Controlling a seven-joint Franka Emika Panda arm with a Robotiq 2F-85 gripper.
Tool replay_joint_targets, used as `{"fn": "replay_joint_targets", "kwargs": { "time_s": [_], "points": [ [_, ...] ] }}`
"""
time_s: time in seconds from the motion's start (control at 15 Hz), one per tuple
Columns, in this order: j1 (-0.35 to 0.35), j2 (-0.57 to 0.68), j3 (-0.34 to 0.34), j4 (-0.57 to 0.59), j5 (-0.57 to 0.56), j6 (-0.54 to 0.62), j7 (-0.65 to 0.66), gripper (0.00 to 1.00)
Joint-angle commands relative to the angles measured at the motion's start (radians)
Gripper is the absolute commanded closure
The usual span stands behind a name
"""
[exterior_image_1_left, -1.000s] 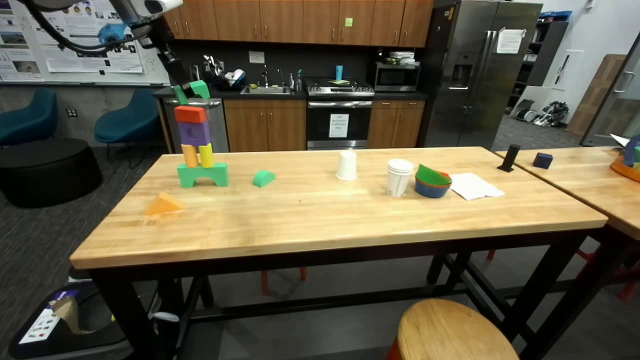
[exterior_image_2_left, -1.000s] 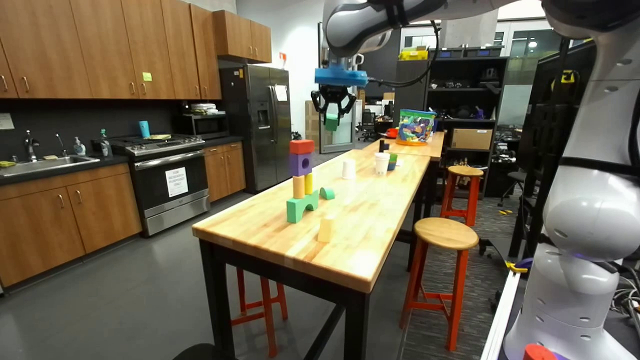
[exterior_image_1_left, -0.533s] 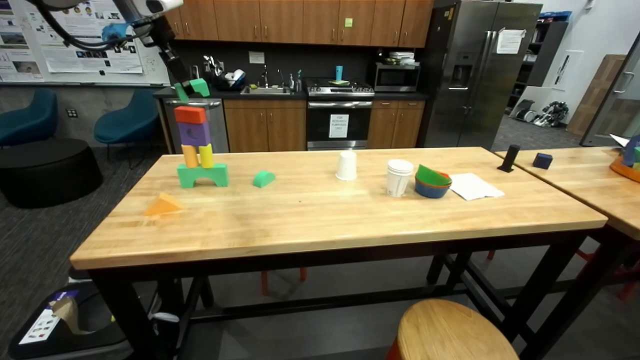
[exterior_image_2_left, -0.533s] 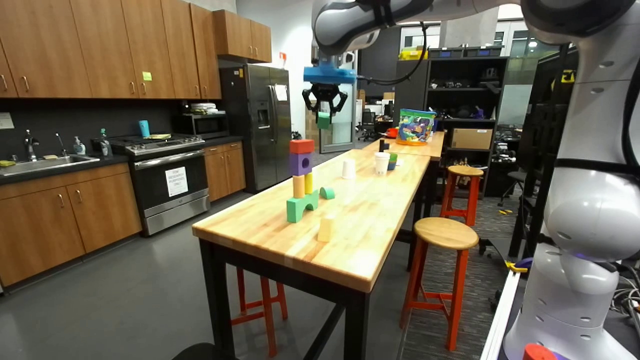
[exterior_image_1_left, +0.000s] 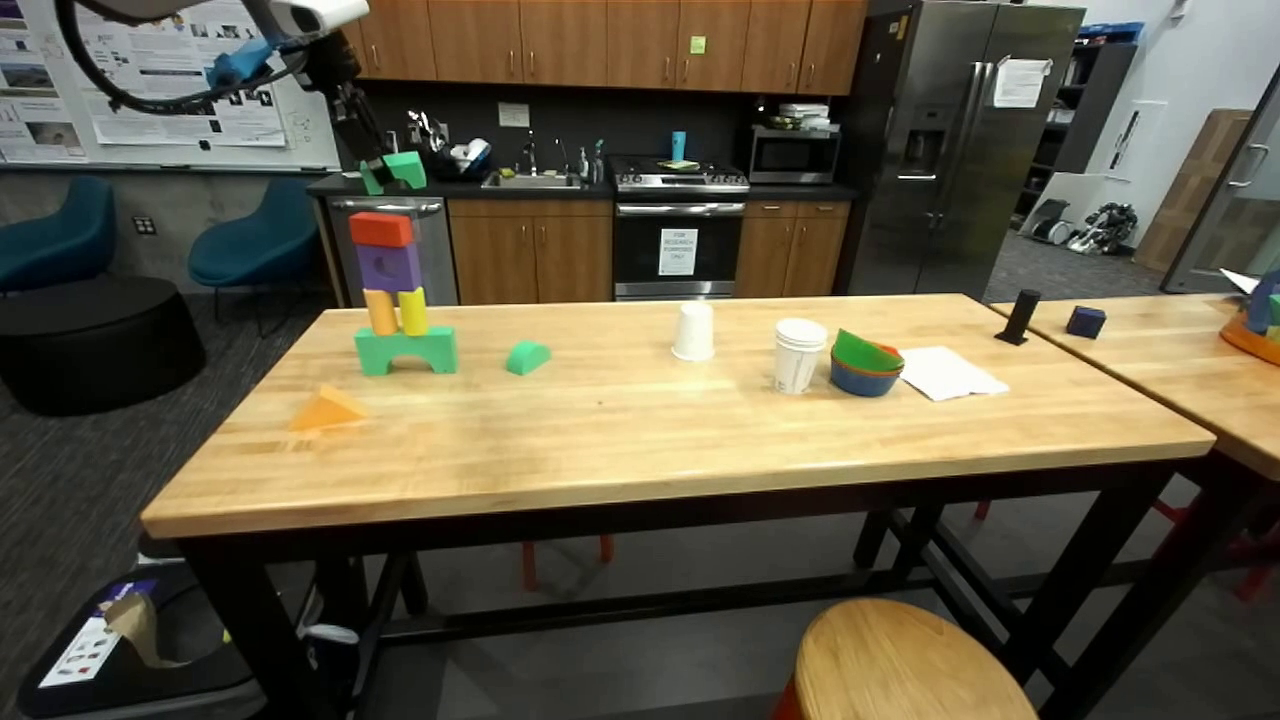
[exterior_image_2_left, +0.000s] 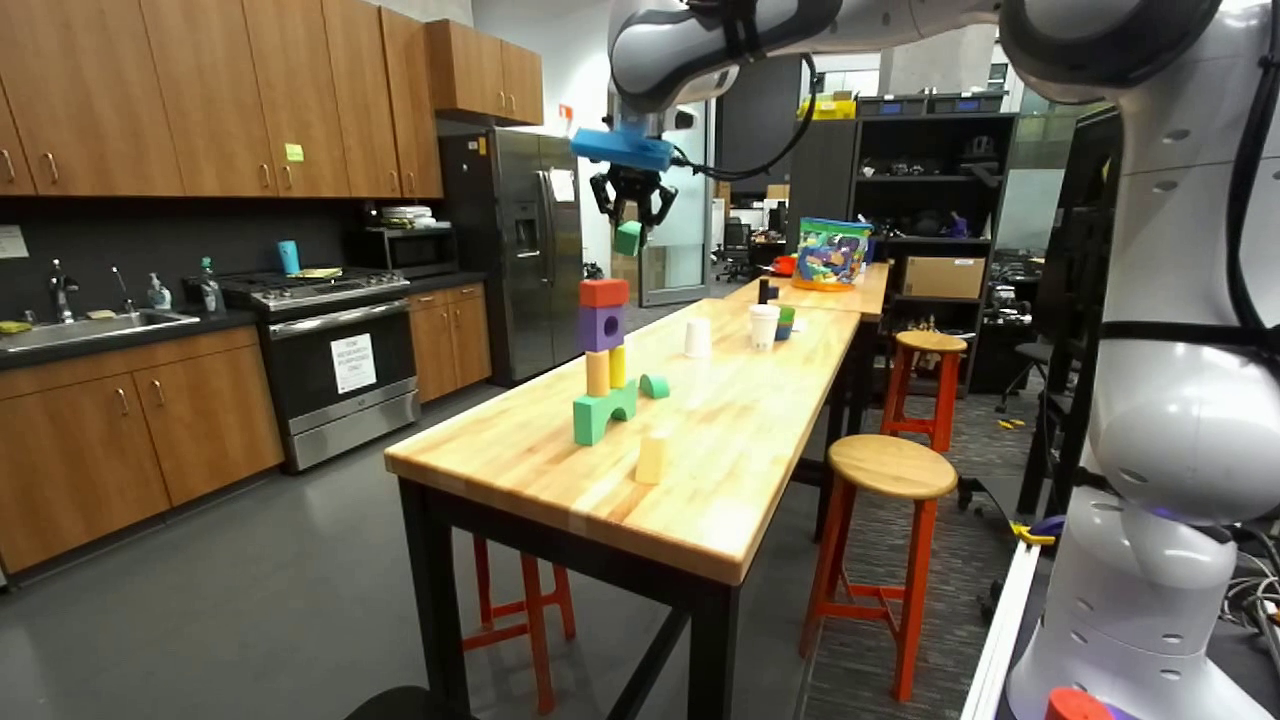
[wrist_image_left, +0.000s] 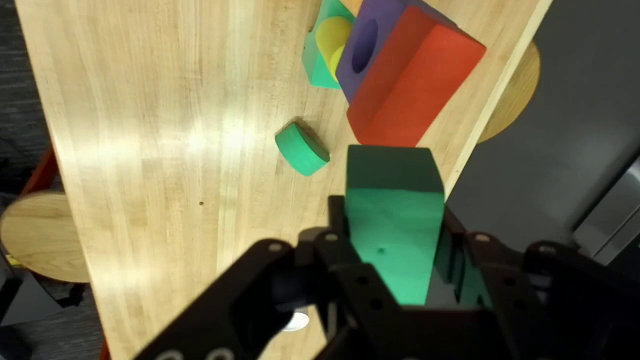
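Note:
My gripper is shut on a green block, held in the air above a block tower; both also show in the other frames, gripper and block. In the wrist view the green block sits between the fingers. The tower has a red block on top, then a purple block with a hole, orange and yellow cylinders, and a green arch at the bottom. The held block is apart from the red block.
A green half-round block and an orange triangular block lie on the wooden table near the tower. White cups, stacked bowls and a paper sheet stand farther along. Stools stand beside the table.
My gripper with the green block has moved left in an exterior view, nearer to over the tower, and has tilted. In the other it has shifted slightly right and up. The tower has not moved.

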Motion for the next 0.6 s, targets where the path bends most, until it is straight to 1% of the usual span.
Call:
{"fn": "replay_joint_targets", "kwargs": {
  "time_s": [0.0, 0.07, 0.13, 0.27, 0.53],
  "points": [
    [0.026, 0.031, -0.031, 0.048, -0.032, 0.02, 0.198, 0.84],
    [0.027, 0.029, -0.033, 0.045, -0.025, 0.029, 0.216, 0.84],
    [0.022, 0.018, -0.031, 0.024, -0.009, 0.02, 0.145, 0.59],
    [0.024, 0.022, -0.035, 0.029, -0.009, 0.027, 0.178, 0.59],
    [0.025, 0.022, -0.036, 0.031, -0.009, 0.028, 0.189, 0.59]
  ]
}}
